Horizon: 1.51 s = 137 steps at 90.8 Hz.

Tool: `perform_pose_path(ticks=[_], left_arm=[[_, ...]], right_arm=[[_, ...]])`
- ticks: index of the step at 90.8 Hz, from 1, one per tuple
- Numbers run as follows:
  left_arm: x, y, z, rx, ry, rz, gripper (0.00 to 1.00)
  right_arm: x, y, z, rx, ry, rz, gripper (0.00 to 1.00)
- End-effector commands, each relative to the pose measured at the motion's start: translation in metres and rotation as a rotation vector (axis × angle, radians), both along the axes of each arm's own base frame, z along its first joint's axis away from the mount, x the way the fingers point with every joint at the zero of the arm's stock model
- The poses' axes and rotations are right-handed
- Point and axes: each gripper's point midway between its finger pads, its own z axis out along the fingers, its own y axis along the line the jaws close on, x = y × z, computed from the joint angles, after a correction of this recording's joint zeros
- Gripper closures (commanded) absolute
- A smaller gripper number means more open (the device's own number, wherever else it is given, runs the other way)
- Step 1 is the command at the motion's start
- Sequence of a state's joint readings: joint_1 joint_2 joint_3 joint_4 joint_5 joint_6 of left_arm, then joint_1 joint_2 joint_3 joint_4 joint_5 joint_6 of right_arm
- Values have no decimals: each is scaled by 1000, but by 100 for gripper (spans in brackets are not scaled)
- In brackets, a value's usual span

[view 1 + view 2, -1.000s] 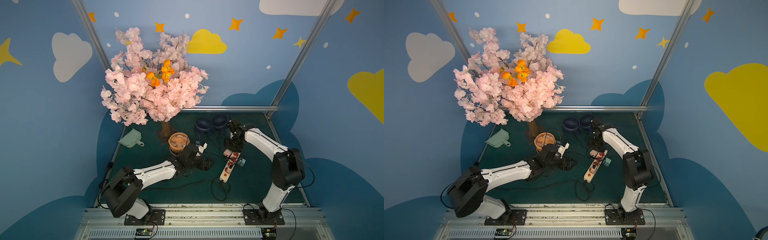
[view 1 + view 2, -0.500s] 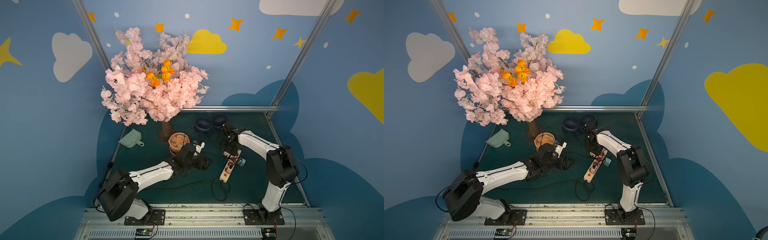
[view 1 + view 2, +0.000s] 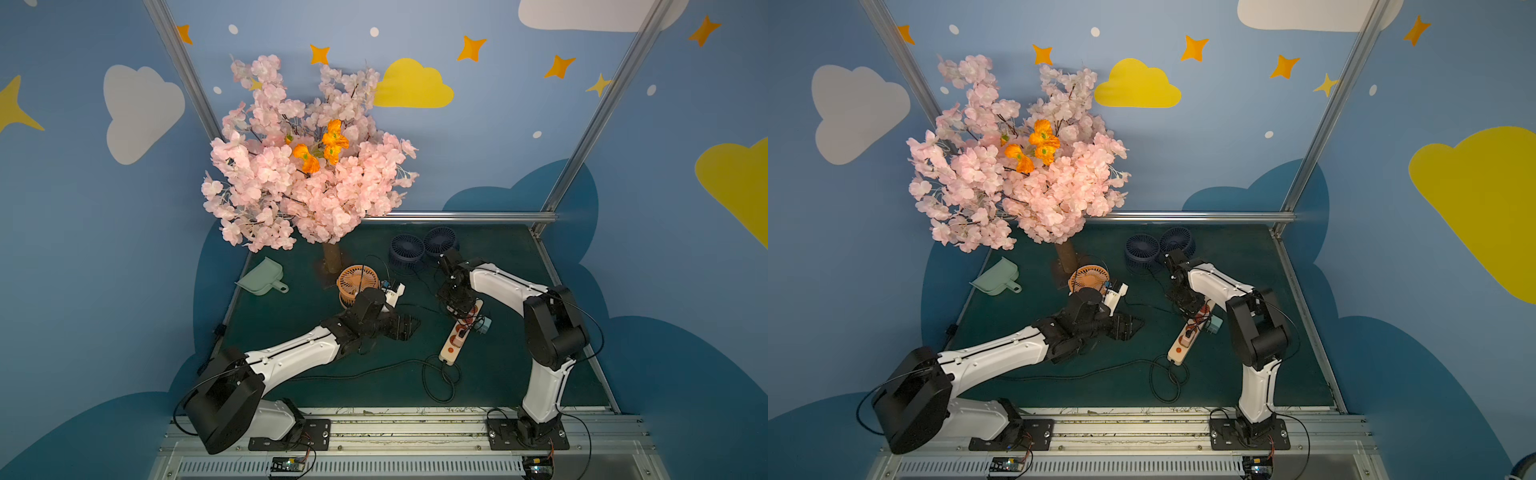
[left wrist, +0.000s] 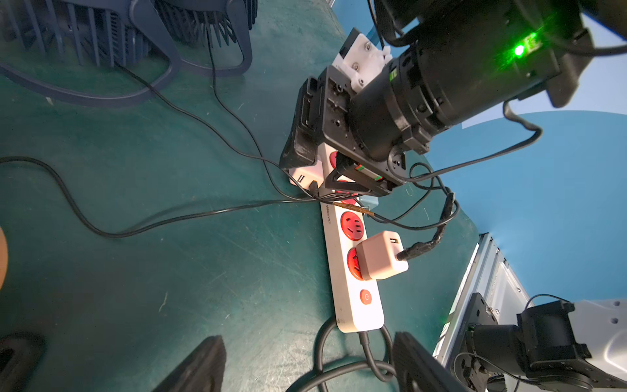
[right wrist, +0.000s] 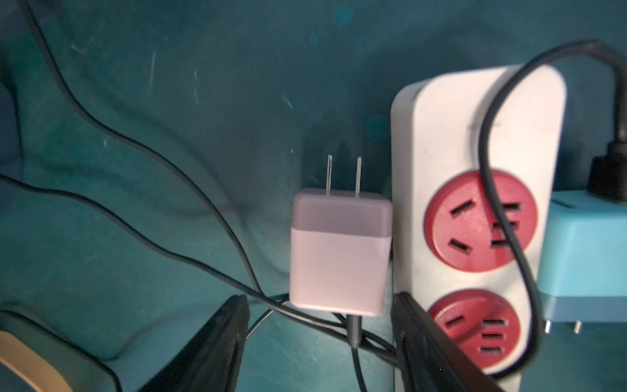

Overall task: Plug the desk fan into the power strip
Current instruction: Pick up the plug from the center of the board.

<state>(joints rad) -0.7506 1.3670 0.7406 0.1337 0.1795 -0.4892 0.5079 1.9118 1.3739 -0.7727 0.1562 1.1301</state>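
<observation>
Hovering open-jawed over pink adapter [image 5: 339, 258], right gripper [image 5: 319, 302] risked snagging cord [image 5: 488, 152] across power strip [image 5: 441, 118]; left gripper [image 4: 308, 339] gaped empty.

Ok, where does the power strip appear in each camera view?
Both top views: the power strip lies slanted on the green mat, right of centre.
Left wrist view: the power strip is mid-picture, orange button end nearest the camera.
Right wrist view: the power strip is close up, next to the pink adapter.
Shared landmark: the blue adapter beside it.
</observation>
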Motion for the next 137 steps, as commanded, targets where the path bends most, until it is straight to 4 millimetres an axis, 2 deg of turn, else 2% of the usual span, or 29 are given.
perform_pose_path(ticks=[1, 19, 50, 65, 85, 100, 111, 114, 119, 130, 137], left_arm=[[-2, 7, -2, 26, -8, -1, 18], [-3, 8, 1, 23, -15, 0, 18], [-4, 11, 6, 28, -23, 2, 18], [-3, 12, 15, 18, -37, 9, 18], [10, 19, 23, -1, -15, 69, 17], [23, 25, 52, -106, -14, 129, 16], [30, 26, 73, -136, -9, 153, 12], [31, 25, 80, -150, -9, 152, 12], [32, 23, 89, -180, -2, 148, 11], [32, 17, 99, -240, 47, 120, 9], [31, 12, 98, -261, 89, 100, 9]], right_arm=[[-2, -13, -9, -79, 27, -30, 29], [5, -12, -15, -102, 27, -29, 34], [8, -12, -30, -130, 38, 23, 49], [11, -4, -22, -113, 11, 121, 58], [14, 8, 24, -96, -119, 367, 62], [9, 30, 65, -108, -297, 657, 64], [-7, 60, 97, -164, -466, 941, 64], [-13, 65, 100, -179, -495, 1001, 64], [-17, 74, 116, -200, -589, 1072, 64], [-31, 89, 132, -190, -756, 1217, 67], [-39, 96, 145, -179, -881, 1278, 68]])
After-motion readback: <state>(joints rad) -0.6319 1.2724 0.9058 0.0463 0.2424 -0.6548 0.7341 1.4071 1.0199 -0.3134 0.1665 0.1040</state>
